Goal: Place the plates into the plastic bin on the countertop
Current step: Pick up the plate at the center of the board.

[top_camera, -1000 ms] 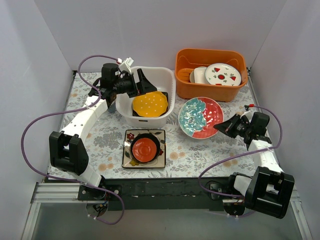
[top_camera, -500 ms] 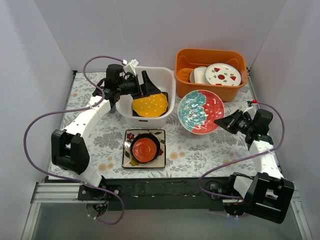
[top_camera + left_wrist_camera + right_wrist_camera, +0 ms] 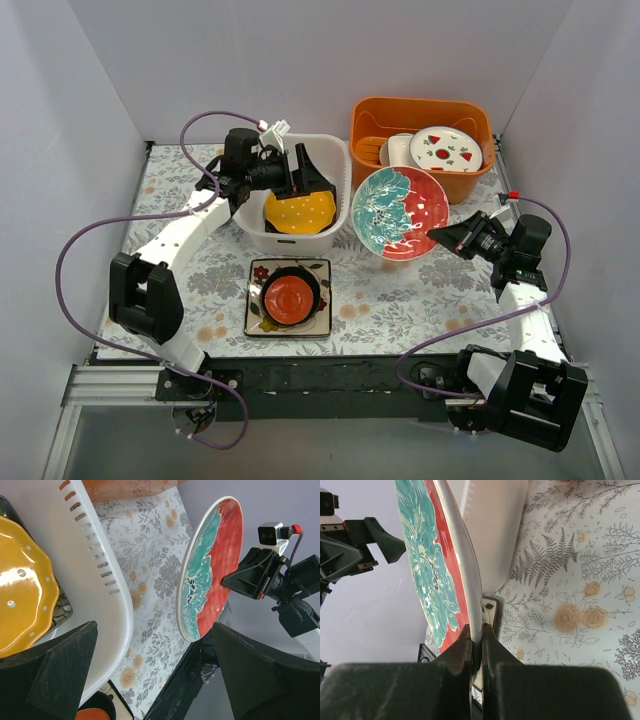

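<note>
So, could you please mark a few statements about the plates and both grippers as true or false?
1. The right gripper is shut on the rim of the teal-and-red plate, holding it tilted, off the countertop. True.
2. The yellow plate lies on the countertop. False: it lies inside the white plastic bin.
3. The left gripper is open and holds nothing. True.
4. The small red plate sits in the orange tub. False: it rests on the dark round plate, which sits on the white square plate on the countertop.
</note>
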### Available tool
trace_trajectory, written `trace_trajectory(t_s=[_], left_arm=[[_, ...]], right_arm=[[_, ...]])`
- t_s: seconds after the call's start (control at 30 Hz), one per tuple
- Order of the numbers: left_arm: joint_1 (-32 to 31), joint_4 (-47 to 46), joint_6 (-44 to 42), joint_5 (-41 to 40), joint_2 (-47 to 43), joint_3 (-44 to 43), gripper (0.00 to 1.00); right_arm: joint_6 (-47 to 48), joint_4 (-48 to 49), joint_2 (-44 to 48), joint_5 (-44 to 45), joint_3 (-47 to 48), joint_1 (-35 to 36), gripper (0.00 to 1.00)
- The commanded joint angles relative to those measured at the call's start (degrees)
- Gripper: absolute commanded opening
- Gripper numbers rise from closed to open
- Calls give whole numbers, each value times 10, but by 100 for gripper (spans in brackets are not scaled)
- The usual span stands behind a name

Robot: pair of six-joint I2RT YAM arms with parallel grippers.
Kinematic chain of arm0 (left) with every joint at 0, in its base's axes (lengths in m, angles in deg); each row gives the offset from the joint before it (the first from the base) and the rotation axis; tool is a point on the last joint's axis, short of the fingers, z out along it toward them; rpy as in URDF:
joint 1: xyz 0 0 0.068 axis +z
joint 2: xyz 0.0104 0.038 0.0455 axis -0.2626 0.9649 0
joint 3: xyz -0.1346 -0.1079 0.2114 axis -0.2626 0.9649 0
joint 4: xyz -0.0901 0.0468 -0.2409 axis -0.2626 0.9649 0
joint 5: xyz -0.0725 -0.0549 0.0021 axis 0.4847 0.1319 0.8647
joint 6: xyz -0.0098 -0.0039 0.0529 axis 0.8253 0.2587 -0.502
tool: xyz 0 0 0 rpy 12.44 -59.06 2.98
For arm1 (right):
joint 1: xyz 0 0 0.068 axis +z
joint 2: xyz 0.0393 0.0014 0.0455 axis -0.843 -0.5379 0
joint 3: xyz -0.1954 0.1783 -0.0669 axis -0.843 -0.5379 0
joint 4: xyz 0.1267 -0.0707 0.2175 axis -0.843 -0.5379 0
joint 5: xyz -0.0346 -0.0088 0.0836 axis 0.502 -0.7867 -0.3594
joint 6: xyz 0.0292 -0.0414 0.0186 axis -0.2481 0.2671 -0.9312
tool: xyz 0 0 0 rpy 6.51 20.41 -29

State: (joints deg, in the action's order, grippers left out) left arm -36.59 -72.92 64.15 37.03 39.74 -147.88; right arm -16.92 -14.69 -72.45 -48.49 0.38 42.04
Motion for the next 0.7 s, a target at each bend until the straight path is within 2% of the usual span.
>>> trace_trajectory(t_s=[0.0,0.43,0.67], left_arm=[[-15,-4,-2,14,4,-30,98],[-59,-17,7,27,33,-46,98],[-81,-25,14,34,51,-55,93]], right_arm=[[-44,112,22,-65,37,-3,1],[-58,146,15,-86,33,7,1],[-57,147,12,-89,32,12,1]])
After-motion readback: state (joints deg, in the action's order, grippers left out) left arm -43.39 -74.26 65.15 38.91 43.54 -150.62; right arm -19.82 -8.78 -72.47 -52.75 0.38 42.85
